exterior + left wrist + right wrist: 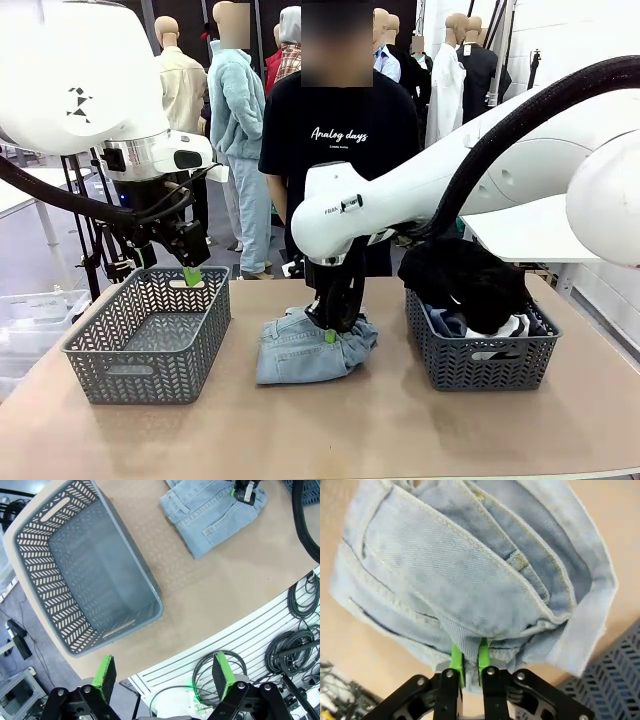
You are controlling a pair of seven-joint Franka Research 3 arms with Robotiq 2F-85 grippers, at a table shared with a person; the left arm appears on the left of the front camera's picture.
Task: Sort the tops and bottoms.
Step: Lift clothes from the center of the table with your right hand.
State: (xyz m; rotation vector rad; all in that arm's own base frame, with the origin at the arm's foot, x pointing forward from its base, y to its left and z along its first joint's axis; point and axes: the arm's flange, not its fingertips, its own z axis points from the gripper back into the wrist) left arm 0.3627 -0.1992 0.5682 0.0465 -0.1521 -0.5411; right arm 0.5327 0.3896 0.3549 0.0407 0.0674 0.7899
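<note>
Pale washed blue jeans [300,350], one of the bottoms, lie folded on the table's middle. My right gripper [329,334] presses down on their far right part, shut on a pinched fold of the denim [470,642]. In the left wrist view the same jeans [210,515] lie beyond the basket. A black top [470,275] is heaped over the right basket [482,365], with a white black-trimmed top [510,327] and dark blue denim [447,322] under it. My left gripper [192,274] hangs open above the left basket's far rim, its pads [104,675] wide apart.
The grey left basket [150,335] stands empty on the table's left side. A person in a black printed T-shirt stands at the far edge behind the jeans. Cables hang below the table's near edge [300,645].
</note>
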